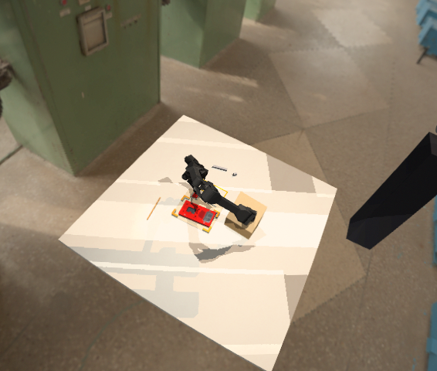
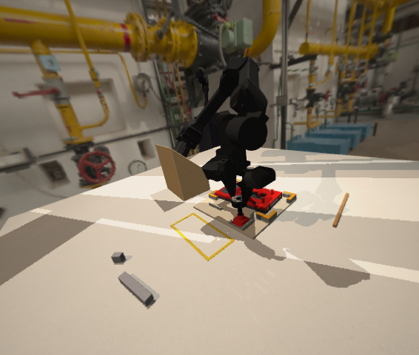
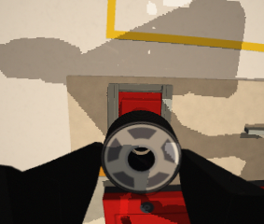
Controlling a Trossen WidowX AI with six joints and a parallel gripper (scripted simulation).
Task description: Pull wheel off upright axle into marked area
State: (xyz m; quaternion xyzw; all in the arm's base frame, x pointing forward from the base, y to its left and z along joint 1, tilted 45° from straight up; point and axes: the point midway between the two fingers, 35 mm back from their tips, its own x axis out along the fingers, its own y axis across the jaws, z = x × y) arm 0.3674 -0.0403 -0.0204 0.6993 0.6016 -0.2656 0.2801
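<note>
The wheel [image 3: 141, 158] fills the lower centre of the wrist view, its grey spoked face and dark hub hole turned to the camera, and the gripper [image 3: 141, 161] is clenched on its black rim from both sides. In the exterior view the wheel [image 2: 237, 199] sits at the middle of the frame, raised above the red base block [image 2: 241, 220] with the dark axle [image 2: 240, 209] showing between them; whether the hub has cleared the axle tip cannot be told from here.

The step in hand looks like the lift-off. It is best done by drawing straight along the axle's line until the hub is plainly free, without any sideways drift that could bind the bore on the post. Only then should the wheel be carried across to the yellow marked area [image 2: 202, 236], which lies just left of and below the base block in the exterior view and along the top edge of the wrist view [image 3: 178, 39].

That route appears short and unobstructed. The red fixture [image 2: 257, 197] stands right behind the axle, on the far side from the goal. A tan wedge [image 2: 182, 174] stands to the upper left, near the square's far corner. A wooden stick [image 2: 340, 209] lies well apart at right, and two grey blocks [image 2: 136, 287] at lower left.
</note>
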